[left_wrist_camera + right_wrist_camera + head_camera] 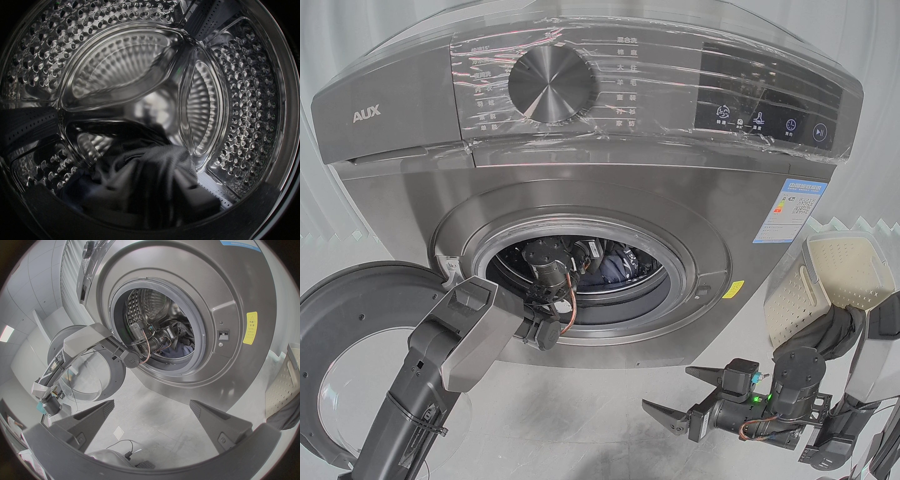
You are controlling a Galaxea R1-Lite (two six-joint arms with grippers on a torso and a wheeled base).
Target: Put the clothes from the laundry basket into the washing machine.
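The washing machine (pixel 600 187) stands with its round opening facing me. My left arm reaches through the opening, and my left gripper (pixel 154 168) sits low in the steel drum (pixel 250 93). Its fingers (pixel 193 187) stand apart with a dark garment (pixel 147 156) bunched between and over them. From the head view the dark clothes (pixel 620 262) lie at the drum's bottom beside the left gripper (pixel 594 250). My right gripper (pixel 665 387) hangs open and empty above the floor, in front of the machine's lower right. The cream laundry basket (pixel 850 269) leans at the right, a grey cloth (pixel 837 328) hanging over its edge.
The machine's round door (pixel 356 350) is swung open to the left, beside my left arm. Bare grey floor (pixel 594 412) lies in front of the machine. In the right wrist view the basket's perforated wall (pixel 281 387) sits close to the right gripper (pixel 151 402).
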